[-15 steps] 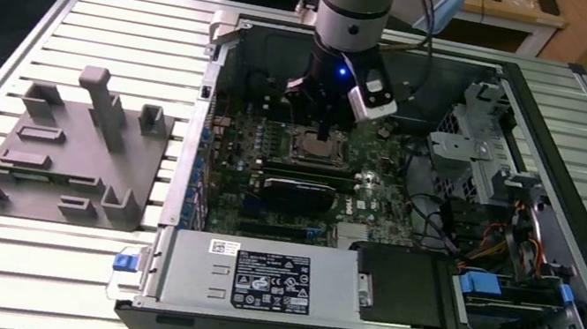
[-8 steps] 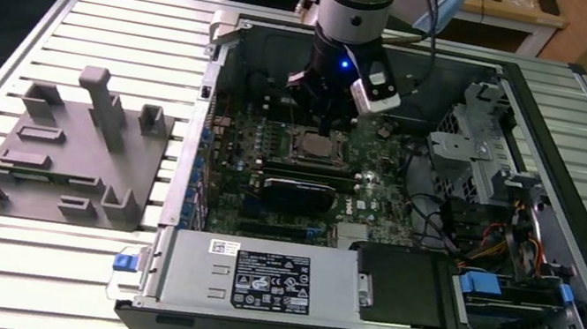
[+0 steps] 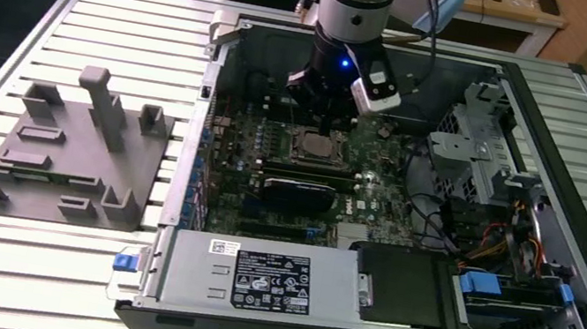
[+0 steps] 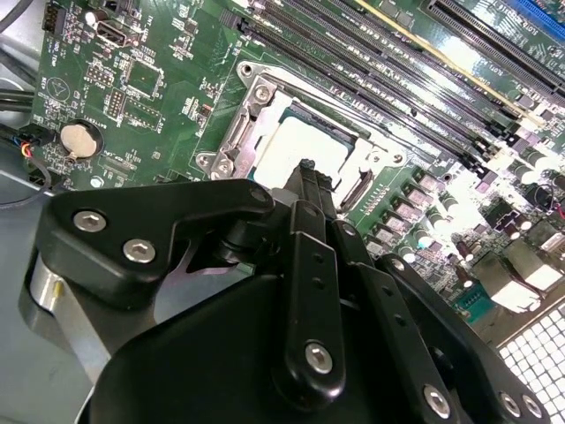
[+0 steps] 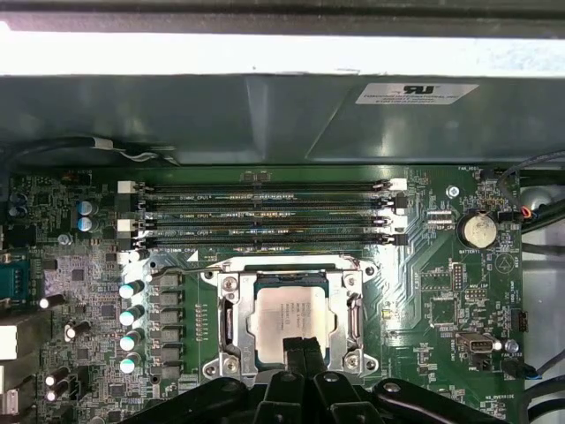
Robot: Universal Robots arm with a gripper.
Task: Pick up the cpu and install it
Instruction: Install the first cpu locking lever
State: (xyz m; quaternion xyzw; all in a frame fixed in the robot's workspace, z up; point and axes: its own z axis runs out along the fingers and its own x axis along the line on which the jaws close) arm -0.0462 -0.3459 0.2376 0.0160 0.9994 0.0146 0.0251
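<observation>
Cpu (image 5: 296, 314) seated flat, square, edges parallel to 4 memory slots (image 5: 265, 212). Claw (image 5: 300, 349) closed, empty, over it. Exterior view: fixture (image 3: 69, 149) at cpu's 9 o'clock.

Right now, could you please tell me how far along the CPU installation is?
Done, by the look of it: the cpu lies flat inside the motherboard socket. In hand: nothing; the claw is shut, its tips at the chip's top. Left: whether the chip is fully seated or latched, I cannot tell.

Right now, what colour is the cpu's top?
The cpu is pale silver-white on top, clearest in the first wrist view.
</observation>
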